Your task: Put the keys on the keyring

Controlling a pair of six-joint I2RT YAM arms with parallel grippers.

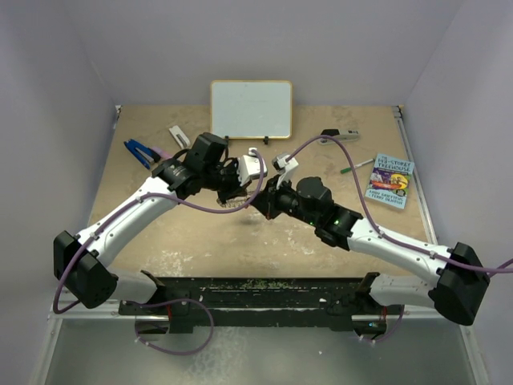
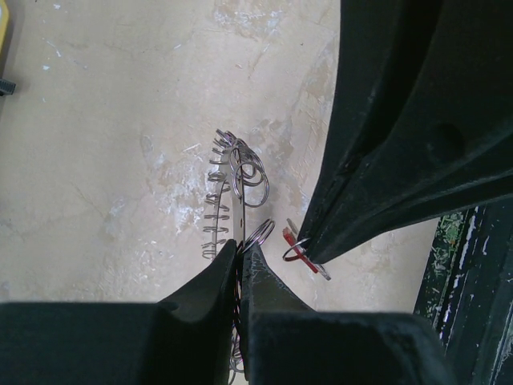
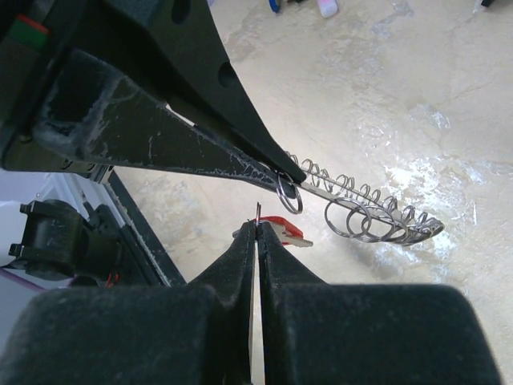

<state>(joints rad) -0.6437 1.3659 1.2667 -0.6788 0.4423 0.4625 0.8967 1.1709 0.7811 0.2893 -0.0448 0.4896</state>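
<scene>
Mid-table, the left gripper (image 2: 240, 250) is pinched shut on the rim of the keyring (image 2: 232, 200), a thin flat grey metal band fringed with wire loops. The right gripper (image 3: 256, 228) is clamped on the red-headed key (image 3: 287, 229), just beside it. Risk noted: both holds are fingertip pinches on slick metal (little margin), so forcing the key against a stiff loop could twist the band or drop the key.
</scene>
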